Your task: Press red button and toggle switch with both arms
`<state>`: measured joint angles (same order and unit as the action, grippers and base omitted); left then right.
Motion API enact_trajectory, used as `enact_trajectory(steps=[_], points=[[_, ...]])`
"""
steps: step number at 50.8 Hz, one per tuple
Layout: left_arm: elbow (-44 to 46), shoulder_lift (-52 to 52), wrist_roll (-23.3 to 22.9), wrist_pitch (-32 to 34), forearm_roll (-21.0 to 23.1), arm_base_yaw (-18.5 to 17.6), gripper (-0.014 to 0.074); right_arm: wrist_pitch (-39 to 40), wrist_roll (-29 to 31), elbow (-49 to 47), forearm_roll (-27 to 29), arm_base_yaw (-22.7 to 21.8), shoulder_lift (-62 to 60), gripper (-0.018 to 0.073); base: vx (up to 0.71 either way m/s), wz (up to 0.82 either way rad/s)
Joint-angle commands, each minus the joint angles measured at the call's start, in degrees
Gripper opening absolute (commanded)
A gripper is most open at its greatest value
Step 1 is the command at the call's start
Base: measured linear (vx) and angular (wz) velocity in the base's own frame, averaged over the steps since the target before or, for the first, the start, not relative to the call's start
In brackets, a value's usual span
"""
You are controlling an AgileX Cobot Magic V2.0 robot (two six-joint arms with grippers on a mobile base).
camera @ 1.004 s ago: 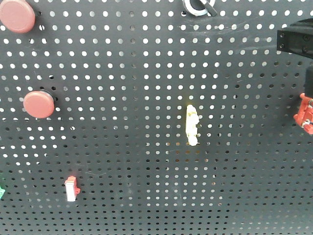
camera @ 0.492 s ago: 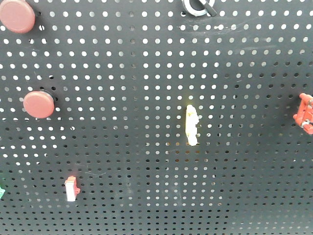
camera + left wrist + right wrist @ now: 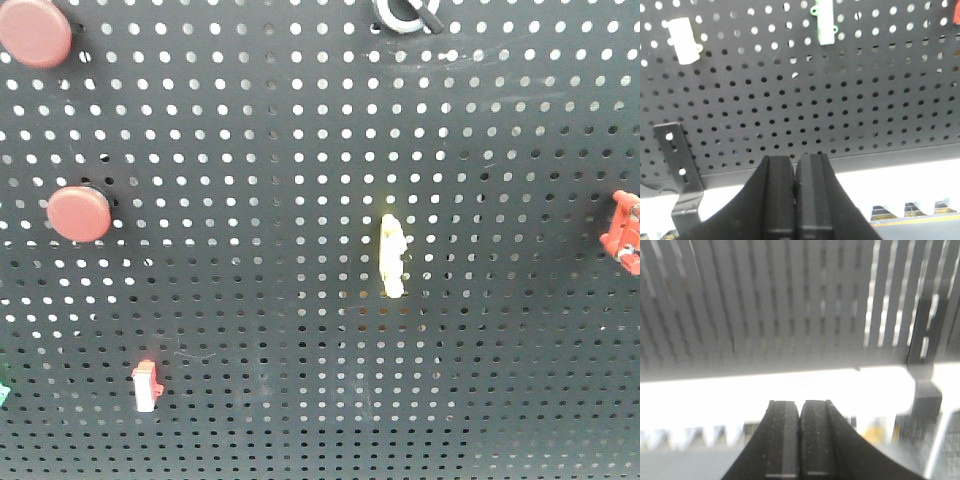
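In the front view a dark pegboard (image 3: 300,150) carries the red button (image 3: 35,33) at the top left corner, the larger of two dull-red discs. The toggle switch (image 3: 404,14), a silver ring with a black bar handle, is cut off by the top edge. Neither gripper shows in this view. My left gripper (image 3: 795,161) is shut and empty, low in front of the board's bottom edge. In the blurred right wrist view my right gripper (image 3: 800,405) is also shut and empty, below the board.
A smaller red disc (image 3: 80,212) sits below the button. A pale yellow lever (image 3: 393,256), a red-and-white rocker (image 3: 146,386) and a red part (image 3: 625,232) are also mounted. The left wrist view shows a white fitting (image 3: 684,41), a green-edged piece (image 3: 824,22) and a bracket (image 3: 680,175).
A black gripper part at the front view's upper right edge earlier has left the frame. Nothing on the board has moved.
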<state>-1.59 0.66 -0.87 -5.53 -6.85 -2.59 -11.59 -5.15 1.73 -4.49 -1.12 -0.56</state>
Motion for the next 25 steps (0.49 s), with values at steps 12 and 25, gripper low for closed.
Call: enact_trajectory(steps=[12, 25], points=[[-1.9, 0.4, -0.2, 4.9, 0.6, 0.1, 0.0002, 6.5, 0.2, 0.6, -1.3, -0.4, -0.3, 0.0, 0.0, 0.0], [-1.9, 0.4, -0.2, 4.9, 0.6, 0.1, 0.0002, 6.5, 0.2, 0.6, -1.3, -0.4, -0.3, 0.0, 0.0, 0.0]])
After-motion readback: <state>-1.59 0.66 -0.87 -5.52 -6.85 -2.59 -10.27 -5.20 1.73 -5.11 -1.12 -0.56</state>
